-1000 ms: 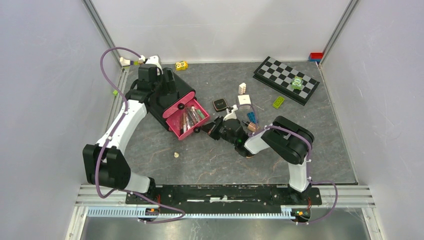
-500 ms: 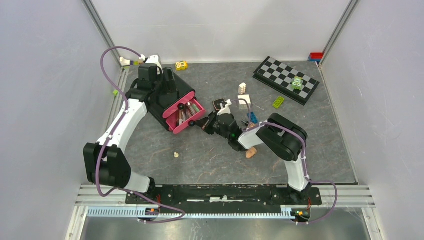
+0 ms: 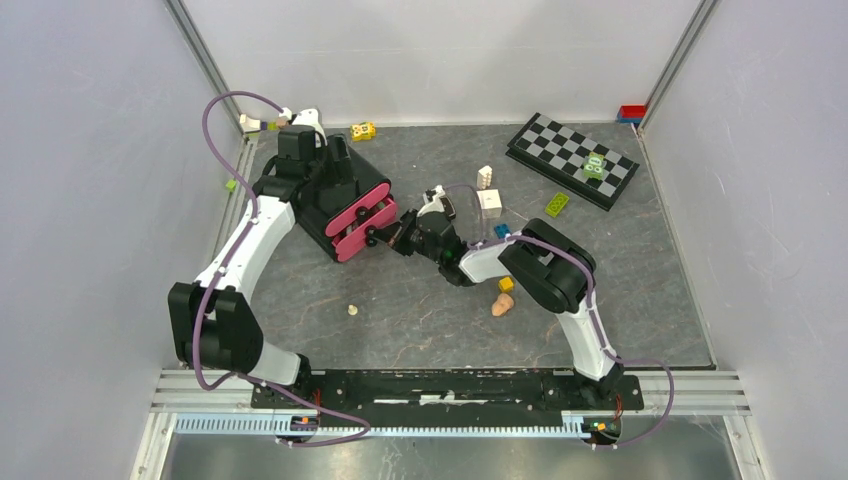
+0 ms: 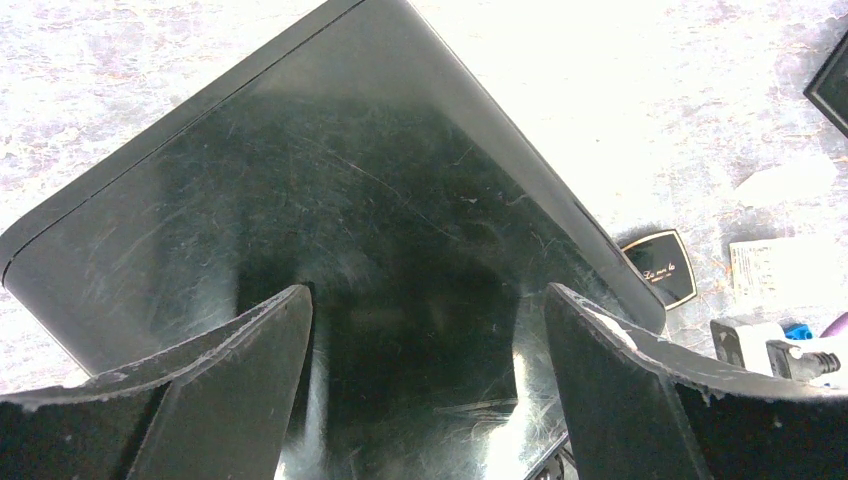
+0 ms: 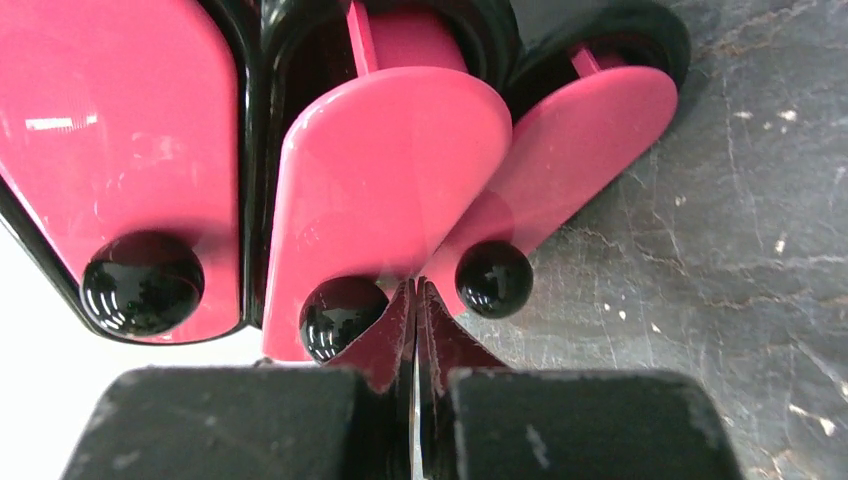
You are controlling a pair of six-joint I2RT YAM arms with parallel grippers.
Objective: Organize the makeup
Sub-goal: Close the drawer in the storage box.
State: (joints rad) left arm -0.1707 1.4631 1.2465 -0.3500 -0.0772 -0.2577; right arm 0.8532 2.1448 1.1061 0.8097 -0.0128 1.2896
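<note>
Left claw (image 4: 428,296) spread wide over glossy black box (image 4: 330,190), black square compact (image 4: 660,268) beside it

Left arm (image 3: 245,250): stretched far forward, wrist bent down at end. Left claw (image 4: 425,300): fingers spread wide, pointing down. Right arm (image 3: 545,270): elbow raised, forearm reaching low toward left. Right claw (image 5: 415,300): pinched fully closed, tips together.

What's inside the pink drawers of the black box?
Some makeup shows: one of the pink drawers in the black box is still partly open, with light-coloured items behind its front. The shut right gripper is at the middle front.
</note>
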